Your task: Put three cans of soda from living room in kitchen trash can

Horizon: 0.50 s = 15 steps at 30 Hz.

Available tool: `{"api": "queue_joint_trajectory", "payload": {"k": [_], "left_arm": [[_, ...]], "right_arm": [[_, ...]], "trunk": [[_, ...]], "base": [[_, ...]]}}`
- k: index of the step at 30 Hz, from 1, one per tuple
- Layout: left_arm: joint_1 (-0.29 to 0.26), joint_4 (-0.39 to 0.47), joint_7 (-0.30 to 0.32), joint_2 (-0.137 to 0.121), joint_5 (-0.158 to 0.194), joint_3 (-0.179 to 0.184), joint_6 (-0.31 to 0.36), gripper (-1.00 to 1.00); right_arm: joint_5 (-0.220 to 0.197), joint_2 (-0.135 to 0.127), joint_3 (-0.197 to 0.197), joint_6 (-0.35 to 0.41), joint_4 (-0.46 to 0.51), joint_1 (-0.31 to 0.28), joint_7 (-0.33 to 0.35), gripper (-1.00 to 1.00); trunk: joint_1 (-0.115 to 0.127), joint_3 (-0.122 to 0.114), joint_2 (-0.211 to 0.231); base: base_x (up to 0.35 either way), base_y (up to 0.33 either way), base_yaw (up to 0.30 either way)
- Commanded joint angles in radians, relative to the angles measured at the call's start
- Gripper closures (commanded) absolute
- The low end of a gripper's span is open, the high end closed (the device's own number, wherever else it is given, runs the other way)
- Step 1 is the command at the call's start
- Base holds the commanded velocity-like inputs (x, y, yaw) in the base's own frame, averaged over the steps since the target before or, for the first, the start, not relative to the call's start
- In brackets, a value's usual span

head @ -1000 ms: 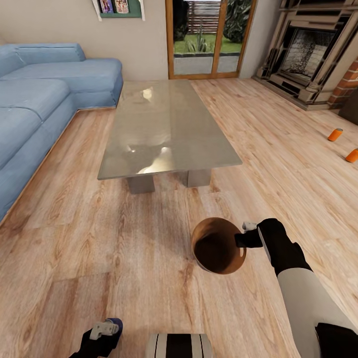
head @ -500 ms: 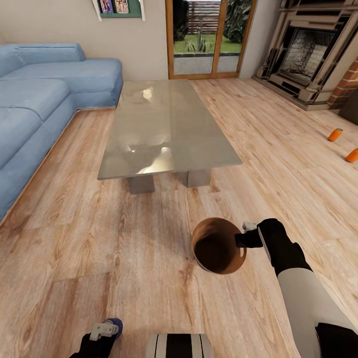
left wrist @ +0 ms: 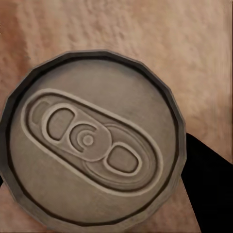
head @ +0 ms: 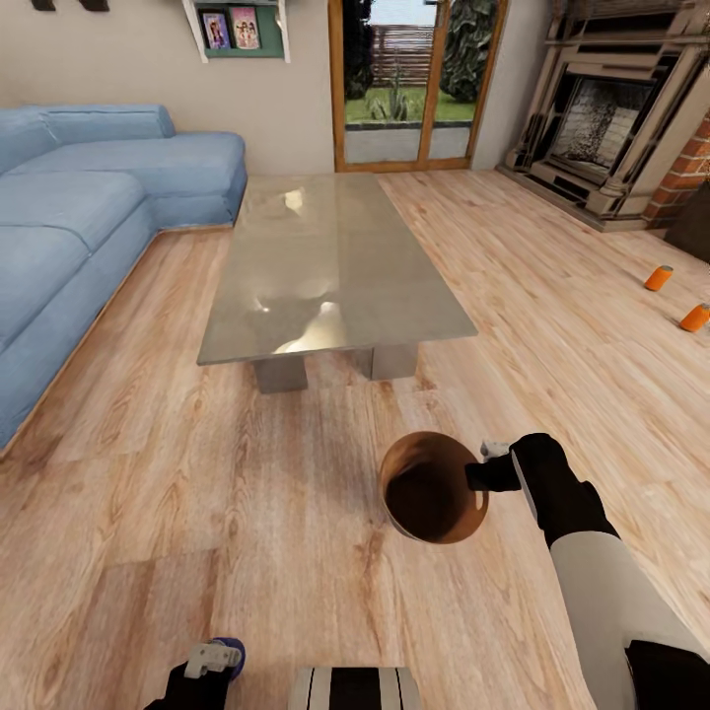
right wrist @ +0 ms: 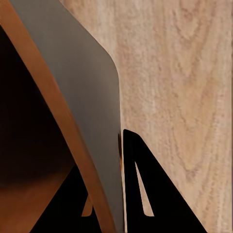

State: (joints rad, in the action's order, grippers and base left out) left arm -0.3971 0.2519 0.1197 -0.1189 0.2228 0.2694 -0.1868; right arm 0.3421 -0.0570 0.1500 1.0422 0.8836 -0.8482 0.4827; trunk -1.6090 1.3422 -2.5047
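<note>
Right claw [head: 483, 465] pinched shut on the rim of the trash can [head: 432, 486], one finger [right wrist: 141, 194] outside the pale grey wall and the other inside the coppery bowl; can hangs above the wood floor [head: 296, 513], mouth tipped up toward the head camera, at about 5 o'clock from the grey low surface [head: 325, 261]. Left claw [head: 209, 658] low at 7 o'clock, clamped on the dark blue soda can [head: 230, 646]; its grey pull-tab top [left wrist: 92, 141] faces the wrist camera. Two orange soda cans [head: 659, 278] [head: 695, 317] lie on the floor at 3 o'clock, near the brick fireplace [head: 602, 118]. Blue sofa [head: 89, 217] at 10 o'clock.
</note>
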Motion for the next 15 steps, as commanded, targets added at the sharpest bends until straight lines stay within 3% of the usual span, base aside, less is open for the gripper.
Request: {"api": "queue_joint_trajectory", "payload": {"k": [1, 15], "left_arm": [[0.000, 0.000, -0.002, 0.001, -0.001, 0.000, 0.005, 1.00], [0.001, 0.004, -0.006, 0.004, 0.001, 0.000, 0.024, 1.00]], "right_arm": [[-0.023, 0.000, 0.000, 0.005, 0.000, 0.000, 0.006, 1.00], [-0.023, 0.000, 0.000, 0.005, 0.000, 0.000, 0.007, 1.00]], "trunk": [[0.000, -0.004, 0.000], [0.007, -0.058, 0.004]], "base": [[0.000, 0.000, 0.000], [0.000, 0.000, 0.000]]}}
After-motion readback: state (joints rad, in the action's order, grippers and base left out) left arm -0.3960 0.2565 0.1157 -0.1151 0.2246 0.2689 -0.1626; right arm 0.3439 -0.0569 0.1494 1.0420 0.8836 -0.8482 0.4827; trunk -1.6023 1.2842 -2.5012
